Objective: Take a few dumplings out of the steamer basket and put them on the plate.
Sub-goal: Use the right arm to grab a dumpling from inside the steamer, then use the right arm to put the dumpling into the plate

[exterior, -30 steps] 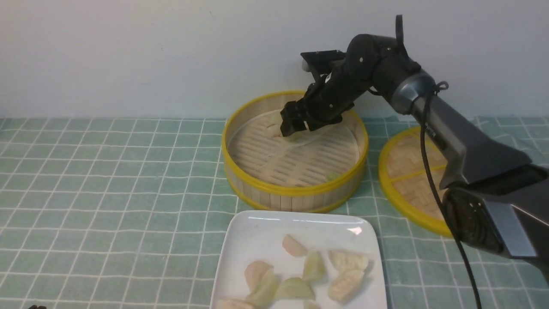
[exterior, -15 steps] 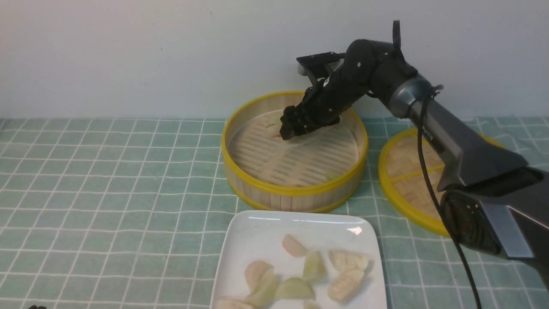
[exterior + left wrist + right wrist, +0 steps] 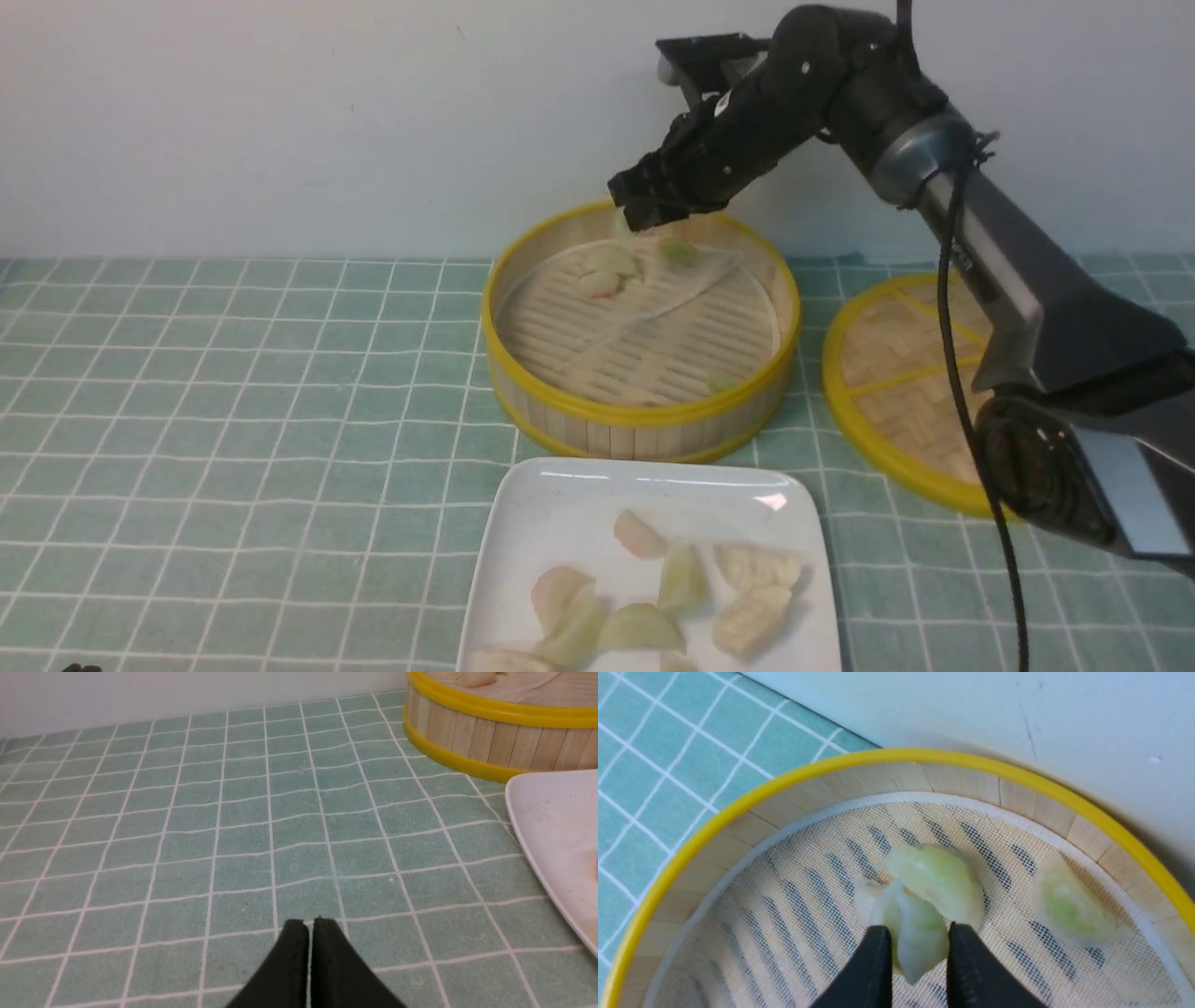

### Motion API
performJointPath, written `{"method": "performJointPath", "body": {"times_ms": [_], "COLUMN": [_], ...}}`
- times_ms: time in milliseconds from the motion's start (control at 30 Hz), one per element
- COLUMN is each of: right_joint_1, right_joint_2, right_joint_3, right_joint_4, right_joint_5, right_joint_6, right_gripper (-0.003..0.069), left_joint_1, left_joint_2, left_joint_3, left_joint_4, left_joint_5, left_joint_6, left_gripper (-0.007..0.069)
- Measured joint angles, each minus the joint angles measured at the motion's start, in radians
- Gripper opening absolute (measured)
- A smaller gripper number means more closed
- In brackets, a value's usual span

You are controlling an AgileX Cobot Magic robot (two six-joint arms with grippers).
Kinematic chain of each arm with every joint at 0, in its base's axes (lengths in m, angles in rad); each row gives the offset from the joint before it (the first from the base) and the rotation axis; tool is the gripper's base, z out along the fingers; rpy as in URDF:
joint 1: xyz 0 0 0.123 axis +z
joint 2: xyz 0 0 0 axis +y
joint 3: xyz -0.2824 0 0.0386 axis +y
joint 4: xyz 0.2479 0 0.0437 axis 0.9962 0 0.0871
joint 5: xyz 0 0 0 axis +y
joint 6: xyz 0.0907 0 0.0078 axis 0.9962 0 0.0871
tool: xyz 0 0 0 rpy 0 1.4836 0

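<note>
Green checked tablecloth (image 3: 233, 392), plain pale wall (image 3: 280, 112)

Seen from the front, the right pincer (image 3: 644, 217) hides most of its dumpling (image 3: 920, 933); the plate (image 3: 560, 504), well apart from it, is cut off.
</note>
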State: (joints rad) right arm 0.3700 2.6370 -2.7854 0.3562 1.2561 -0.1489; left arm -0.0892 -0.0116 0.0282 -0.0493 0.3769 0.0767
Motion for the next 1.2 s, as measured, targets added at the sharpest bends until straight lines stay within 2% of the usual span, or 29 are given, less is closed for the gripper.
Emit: {"method": "performJointPath", "body": {"times_ms": [67, 300, 333, 500, 667, 833, 1033, 1167, 1200], "right_joint_1": [0.0, 0.021, 0.035, 0.073, 0.136, 0.198, 0.202, 0.202, 0.202], "right_joint_2": [-0.024, -0.27, -0.366, -0.617, -0.738, -0.731, -0.688, -0.676, -0.672], "right_joint_3": [0.043, 0.438, 0.587, 0.915, 1.174, 1.33, 1.348, 1.348, 1.348], "right_joint_4": [0.0, -0.031, -0.045, -0.043, -0.031, -0.032, -0.104, -0.119, -0.123], "right_joint_5": [0.0, -0.002, -0.002, -0.005, -0.01, -0.063, -0.24, -0.275, -0.277], "right_joint_6": [0.002, -0.038, -0.055, -0.09, -0.106, -0.15, -0.096, -0.074, -0.072], "right_gripper": [0.013, 0.013, 0.013, 0.013, 0.013, 0.013, 0.013, 0.017, 0.0204], "left_joint_1": [0.0, 0.0, 0.0, 0.0, 0.0, 0.0, 0.0, 0.0, 0.0], "left_joint_2": [0.0, 0.0, 0.0, 0.0, 0.0, 0.0, 0.0, 0.0, 0.0], "left_joint_3": [0.0, 0.0, 0.0, 0.0, 0.0, 0.0, 0.0, 0.0, 0.0], "left_joint_4": [0.0, 0.0, 0.0, 0.0, 0.0, 0.0, 0.0, 0.0, 0.0], "left_joint_5": [0.0, 0.0, 0.0, 0.0, 0.0, 0.0, 0.0, 0.0, 0.0], "left_joint_6": [0.0, 0.0, 0.0, 0.0, 0.0, 0.0, 0.0, 0.0, 0.0], "left_gripper": [-0.0006, -0.0006, -0.0006, -0.0006, -0.0006, -0.0006, -0.0006, -0.0006, -0.0006]}}
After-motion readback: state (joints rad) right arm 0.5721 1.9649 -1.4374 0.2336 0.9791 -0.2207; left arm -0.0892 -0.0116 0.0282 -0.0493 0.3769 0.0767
